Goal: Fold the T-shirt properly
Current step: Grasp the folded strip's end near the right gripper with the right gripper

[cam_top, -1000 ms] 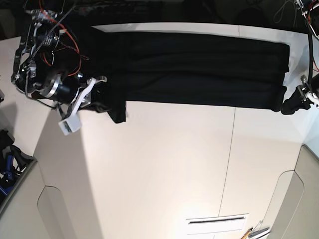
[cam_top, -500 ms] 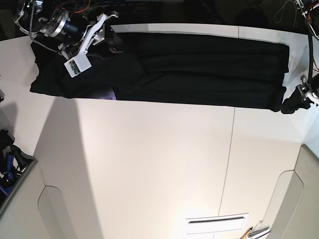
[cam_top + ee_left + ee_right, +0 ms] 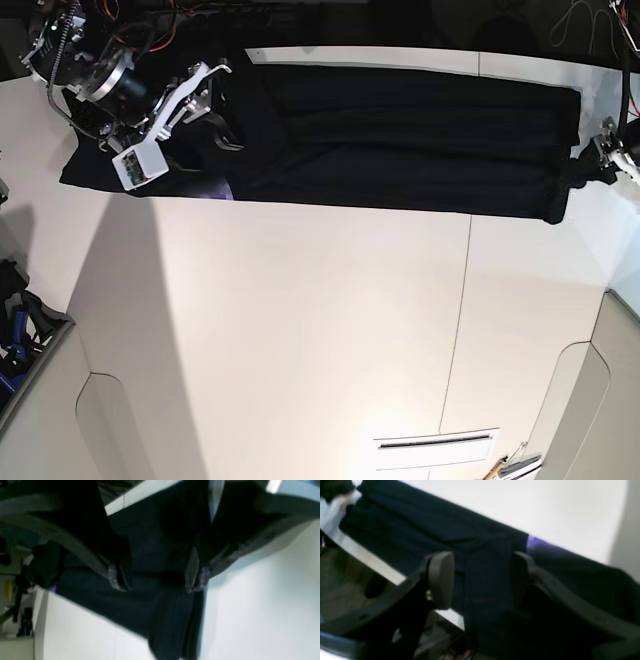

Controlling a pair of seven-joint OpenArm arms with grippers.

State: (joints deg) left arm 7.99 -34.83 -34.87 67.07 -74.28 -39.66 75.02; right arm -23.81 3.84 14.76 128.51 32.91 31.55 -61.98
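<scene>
The right hand has let go and the left is moving in to grasp the T-shirt's 3 o'clock end: both hands stand with fingers apart and nothing clamped between them. In the right wrist view the right hand (image 3: 480, 580) hangs over the T-shirt (image 3: 482, 562) with cloth showing in the open gap, untouched by either pad as far as the blurred picture lets me judge. The left hand (image 3: 157, 577) is likewise spread, black cloth lying beneath it rather than pinched.

To do this well, the right hand should lift straight up before travelling sideways, so a fingertip does not snag a layer and drag the fold open. The next grasp should take all stacked layers at an end together, not only the top one.

In the base view the T-shirt (image 3: 400, 140) lies along the far edge of the bench (image 3: 320, 330), toward 12 o'clock, as a long narrow band. Its long axis runs from 9 o'clock to 3 o'clock. The 3 o'clock end is squared off near the left hand (image 3: 590, 168); the 9 o'clock end spreads wider and looser under the right hand (image 3: 215, 105), with a sliver of purple print showing at its near edge.
</scene>
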